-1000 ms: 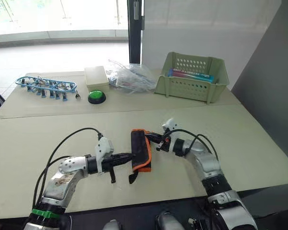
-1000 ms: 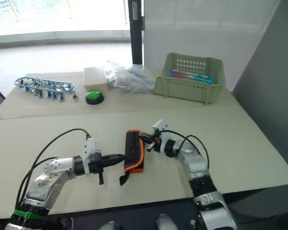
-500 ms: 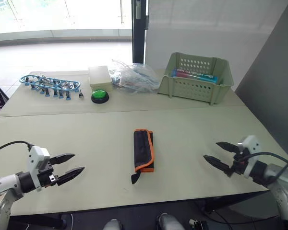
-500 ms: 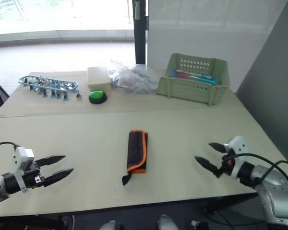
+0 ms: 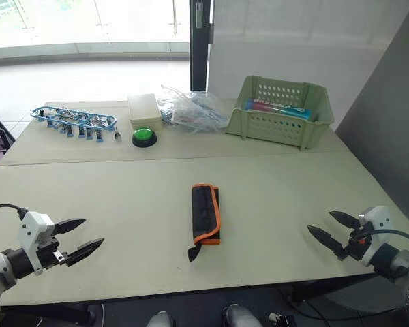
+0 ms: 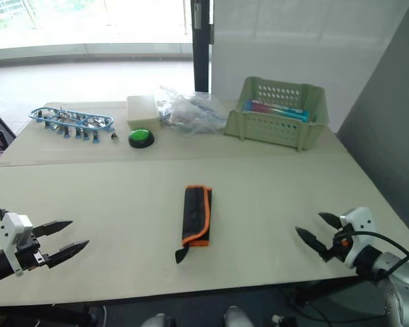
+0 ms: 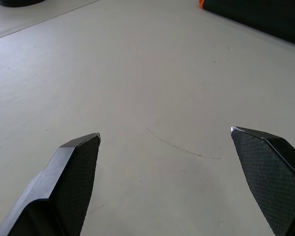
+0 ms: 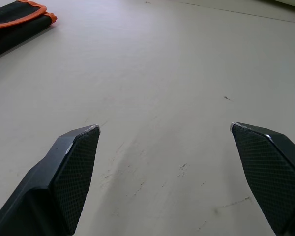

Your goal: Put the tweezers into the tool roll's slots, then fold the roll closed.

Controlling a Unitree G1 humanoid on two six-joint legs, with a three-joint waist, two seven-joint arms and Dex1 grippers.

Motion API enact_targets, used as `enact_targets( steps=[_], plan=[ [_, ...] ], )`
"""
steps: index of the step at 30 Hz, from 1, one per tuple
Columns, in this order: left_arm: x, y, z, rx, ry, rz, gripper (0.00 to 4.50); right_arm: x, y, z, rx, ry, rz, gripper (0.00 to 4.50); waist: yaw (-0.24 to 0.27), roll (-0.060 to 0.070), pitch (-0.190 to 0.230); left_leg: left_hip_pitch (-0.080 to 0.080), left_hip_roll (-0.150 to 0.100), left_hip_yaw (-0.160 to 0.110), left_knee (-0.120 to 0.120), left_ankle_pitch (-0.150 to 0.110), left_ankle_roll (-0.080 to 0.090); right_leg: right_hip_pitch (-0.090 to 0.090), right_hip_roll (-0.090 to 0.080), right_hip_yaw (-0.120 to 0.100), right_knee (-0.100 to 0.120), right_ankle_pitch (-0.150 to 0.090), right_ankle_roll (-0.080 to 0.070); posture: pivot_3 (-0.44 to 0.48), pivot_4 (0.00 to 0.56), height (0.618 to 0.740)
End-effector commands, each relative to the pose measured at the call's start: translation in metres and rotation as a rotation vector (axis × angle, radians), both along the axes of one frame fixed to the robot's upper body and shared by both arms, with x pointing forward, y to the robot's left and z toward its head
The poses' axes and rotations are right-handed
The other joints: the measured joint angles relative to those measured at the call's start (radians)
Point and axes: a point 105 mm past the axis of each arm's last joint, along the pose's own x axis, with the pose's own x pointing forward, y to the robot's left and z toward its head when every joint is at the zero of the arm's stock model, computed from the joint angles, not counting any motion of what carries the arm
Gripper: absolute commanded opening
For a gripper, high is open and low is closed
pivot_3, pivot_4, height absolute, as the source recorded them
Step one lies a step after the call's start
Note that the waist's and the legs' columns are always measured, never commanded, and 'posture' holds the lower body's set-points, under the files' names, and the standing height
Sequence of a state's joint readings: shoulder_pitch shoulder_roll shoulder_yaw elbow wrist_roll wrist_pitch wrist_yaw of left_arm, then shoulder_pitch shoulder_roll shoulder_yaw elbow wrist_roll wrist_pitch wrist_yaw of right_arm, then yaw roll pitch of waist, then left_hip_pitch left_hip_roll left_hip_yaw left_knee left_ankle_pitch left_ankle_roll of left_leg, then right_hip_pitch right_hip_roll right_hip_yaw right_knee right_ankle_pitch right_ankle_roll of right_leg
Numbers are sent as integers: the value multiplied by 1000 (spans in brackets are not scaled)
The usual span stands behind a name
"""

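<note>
From the head views, the tool roll (image 5: 206, 214) is lying folded shut on the counter (image 5: 123, 197), midway between the wide-spread left end effector (image 5: 77, 237) and right end effector (image 5: 332, 228). Both wrist views are showing fingers gaping over bare counter, the roll well ahead. The task is looking finished, with nothing further to grasp.

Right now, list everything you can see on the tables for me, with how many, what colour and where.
tool roll: one, black with orange edging, folded shut, middle of the near table, its small black strap pointing toward the near edge.
basket: one, pale green plastic, far table on the right, holding a flat blue and pink item.
clear plastic bags: a crumpled pile, far table, between the basket and the box.
box: one, cream, far table, just behind the button.
button: one, green dome on a black base, far table.
rack of clips: one, blue, far table on the left.
left gripper: black fingers, open, over the near left edge.
right gripper: black fingers, open, over the near right edge.
</note>
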State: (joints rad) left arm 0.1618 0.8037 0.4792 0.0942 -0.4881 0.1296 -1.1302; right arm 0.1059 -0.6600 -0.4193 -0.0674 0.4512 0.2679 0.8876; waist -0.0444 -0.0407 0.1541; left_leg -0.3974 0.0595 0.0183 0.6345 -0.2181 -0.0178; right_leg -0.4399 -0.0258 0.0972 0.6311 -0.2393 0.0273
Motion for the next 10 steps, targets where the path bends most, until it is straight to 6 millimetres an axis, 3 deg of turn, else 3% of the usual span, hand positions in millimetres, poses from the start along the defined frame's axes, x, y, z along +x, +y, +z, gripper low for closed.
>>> enact_targets(
  steps=[1, 10],
  plan=[
    [2, 0, 5, 21, -21, -9, 4492, 1, -1, 11, -18, -33, 8, 4500, 0, 0, 0, 0, 0, 0, 0, 0, 0, 0, 0, 0, 0, 0, 0, 0, 150, 738],
    [2, -1, 5, 26, -26, -6, 4492, 3, 3, 15, -17, -38, 14, 4500, 0, 0, 0, 0, 0, 0, 0, 0, 0, 0, 0, 0, 1, 1, 1, 0, 150, 738]
  ],
)
